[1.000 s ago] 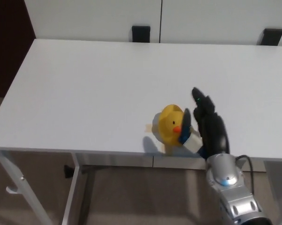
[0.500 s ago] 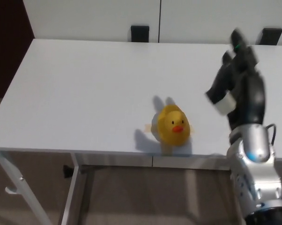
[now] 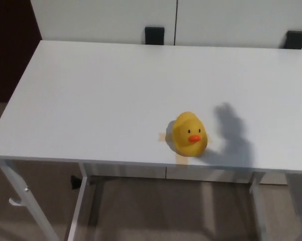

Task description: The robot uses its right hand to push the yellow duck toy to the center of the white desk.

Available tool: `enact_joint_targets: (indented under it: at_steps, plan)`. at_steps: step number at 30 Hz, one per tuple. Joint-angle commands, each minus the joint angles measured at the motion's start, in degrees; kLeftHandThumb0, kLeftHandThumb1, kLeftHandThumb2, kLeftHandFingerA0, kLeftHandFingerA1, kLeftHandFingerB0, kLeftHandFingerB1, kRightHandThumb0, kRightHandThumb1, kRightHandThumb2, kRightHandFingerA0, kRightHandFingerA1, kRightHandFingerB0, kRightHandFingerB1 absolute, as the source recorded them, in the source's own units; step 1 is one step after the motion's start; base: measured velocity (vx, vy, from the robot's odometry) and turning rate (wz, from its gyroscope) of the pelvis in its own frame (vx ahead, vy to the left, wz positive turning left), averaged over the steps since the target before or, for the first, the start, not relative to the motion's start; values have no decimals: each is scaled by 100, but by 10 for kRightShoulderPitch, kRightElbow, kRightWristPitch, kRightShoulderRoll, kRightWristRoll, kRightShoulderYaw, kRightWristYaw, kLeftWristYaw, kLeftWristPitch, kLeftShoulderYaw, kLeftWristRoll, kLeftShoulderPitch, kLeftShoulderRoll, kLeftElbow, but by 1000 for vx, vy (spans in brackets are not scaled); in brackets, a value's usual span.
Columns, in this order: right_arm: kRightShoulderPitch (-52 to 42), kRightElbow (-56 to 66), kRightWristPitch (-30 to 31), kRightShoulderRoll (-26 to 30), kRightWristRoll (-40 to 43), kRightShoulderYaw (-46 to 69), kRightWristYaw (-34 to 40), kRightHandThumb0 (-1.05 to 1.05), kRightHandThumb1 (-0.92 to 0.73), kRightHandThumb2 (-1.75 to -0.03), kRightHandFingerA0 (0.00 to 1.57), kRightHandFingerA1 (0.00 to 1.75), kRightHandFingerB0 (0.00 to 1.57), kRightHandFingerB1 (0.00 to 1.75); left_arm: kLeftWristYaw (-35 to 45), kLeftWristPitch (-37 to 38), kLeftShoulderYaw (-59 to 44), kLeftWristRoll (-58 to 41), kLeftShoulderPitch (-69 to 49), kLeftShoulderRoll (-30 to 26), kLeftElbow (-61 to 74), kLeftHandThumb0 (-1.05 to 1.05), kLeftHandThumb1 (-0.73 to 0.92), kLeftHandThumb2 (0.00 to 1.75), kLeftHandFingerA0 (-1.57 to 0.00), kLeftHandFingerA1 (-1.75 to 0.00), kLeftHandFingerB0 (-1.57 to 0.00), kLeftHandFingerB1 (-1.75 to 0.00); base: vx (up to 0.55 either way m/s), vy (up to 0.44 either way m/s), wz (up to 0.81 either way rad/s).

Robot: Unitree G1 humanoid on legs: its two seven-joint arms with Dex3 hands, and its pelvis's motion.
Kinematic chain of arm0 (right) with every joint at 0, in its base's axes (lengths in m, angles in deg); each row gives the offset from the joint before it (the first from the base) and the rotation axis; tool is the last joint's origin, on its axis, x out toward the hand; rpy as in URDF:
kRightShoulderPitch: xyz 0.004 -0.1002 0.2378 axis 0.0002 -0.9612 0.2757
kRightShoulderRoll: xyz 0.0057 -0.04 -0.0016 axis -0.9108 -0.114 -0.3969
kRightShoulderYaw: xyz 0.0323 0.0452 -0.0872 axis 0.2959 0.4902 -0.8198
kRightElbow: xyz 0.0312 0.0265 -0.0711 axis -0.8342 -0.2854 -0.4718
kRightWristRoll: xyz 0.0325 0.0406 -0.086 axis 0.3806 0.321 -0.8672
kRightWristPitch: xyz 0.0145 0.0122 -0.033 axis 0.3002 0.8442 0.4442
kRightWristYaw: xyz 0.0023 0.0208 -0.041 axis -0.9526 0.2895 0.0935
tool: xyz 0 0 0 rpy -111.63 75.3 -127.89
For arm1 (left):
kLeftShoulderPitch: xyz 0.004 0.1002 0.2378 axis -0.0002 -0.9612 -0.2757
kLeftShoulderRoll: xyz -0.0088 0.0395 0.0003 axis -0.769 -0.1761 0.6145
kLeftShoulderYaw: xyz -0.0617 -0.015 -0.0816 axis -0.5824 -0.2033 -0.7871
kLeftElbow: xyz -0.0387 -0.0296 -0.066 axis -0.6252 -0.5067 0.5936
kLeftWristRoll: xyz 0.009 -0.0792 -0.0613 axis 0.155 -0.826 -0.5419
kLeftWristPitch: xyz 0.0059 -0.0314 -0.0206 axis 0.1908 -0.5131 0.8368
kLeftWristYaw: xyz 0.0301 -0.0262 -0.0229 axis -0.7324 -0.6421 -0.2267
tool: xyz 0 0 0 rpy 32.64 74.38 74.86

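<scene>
The yellow duck toy [image 3: 190,134] with an orange beak sits upright near the front edge of the white desk [image 3: 116,90], right of the middle, facing the camera. It rests on a cross of beige tape. Neither of my hands shows in the head view. Only a dark hand-shaped shadow lies on the desk just right of the duck.
Two black brackets [image 3: 154,35] sit at the desk's back edge against white cabinet doors. The desk's metal legs [image 3: 78,211] and brown floor show below the front edge. A dark area lies at the far left.
My right hand, beside the duck a second ago, lifted up and right and has left the picture. The duck has stayed about where it was; the camera shifted slightly.
</scene>
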Motion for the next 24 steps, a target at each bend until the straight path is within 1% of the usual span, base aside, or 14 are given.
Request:
enact_joint_targets:
  at_steps: [1,2,3,7,8,12,13,14,17,18,20,21,22,24]
  plan:
    - [-206,-126,64,231,42,221,-50,-53,-66,-60,41,68,35,53,2,21,-1,4,1,-20,4,-19,69,61,-72,-63,-81,-54,0,0,0]
    - [-236,-166,39,243,29,234,-49,-53,-66,-60,41,68,35,53,0,22,-1,4,0,-21,4,-19,69,61,-72,-63,-81,-54,0,0,0]
    - [-280,-245,-7,261,13,251,-45,-41,-64,-60,37,76,44,60,-1,23,-2,3,-1,-21,3,-20,66,60,-73,-59,-80,-54,0,0,0]
    - [-297,-296,-37,271,10,256,-42,-41,-64,-60,37,76,44,60,-1,24,-5,1,-1,-19,1,-20,66,60,-73,-59,-80,-54,0,0,0]
    - [-331,-396,-69,292,-7,248,-31,-33,-63,-69,35,80,42,64,0,23,-8,-2,0,-19,-1,-20,65,59,-73,-62,-82,-55,0,0,0]
    - [-362,-469,-87,296,-6,248,-34,-30,-61,-74,33,78,41,64,-3,19,-5,0,-1,-20,1,-20,67,60,-69,-58,-85,-54,0,0,-2]
    - [-375,-485,-95,291,-9,243,-38,-29,-60,-74,40,73,42,63,-3,20,-4,2,-1,-23,2,-21,69,61,-71,-52,-79,-51,0,0,0]
    - [-393,-503,-104,282,-19,228,-37,-21,-57,-84,49,69,47,62,0,22,-3,4,0,-28,5,-22,68,60,-70,-53,-79,-52,0,0,0]
    - [-402,-517,-107,278,-29,214,-31,-21,-57,-84,49,69,47,62,2,21,-2,4,-1,-30,7,-22,68,60,-70,-53,-79,-52,0,0,0]
    - [-403,-529,-107,281,-42,196,-32,-12,-52,-94,75,61,64,63,4,21,-3,3,0,-31,8,-22,67,60,-69,-51,-77,-51,0,0,0]
    - [-406,-539,-107,284,-54,178,-42,-9,-49,-101,84,57,72,61,5,20,-3,3,1,-31,10,-23,68,61,-70,-51,-76,-50,0,0,0]
    - [-407,-548,-109,287,-62,164,-50,-9,-49,-101,84,57,72,61,6,19,-3,3,1,-32,11,-23,68,61,-70,-51,-76,-50,0,0,0]
    - [-422,-553,-121,294,-87,132,-66,-6,-29,-118,106,52,91,53,5,21,-4,2,1,-32,8,-21,68,61,-73,-54,-79,-51,0,0,0]
    - [-437,-565,-142,303,-111,95,-81,-6,-29,-118,106,52,91,53,5,24,-5,1,0,-32,3,-21,68,61,-73,-54,-79,-51,0,0,0]
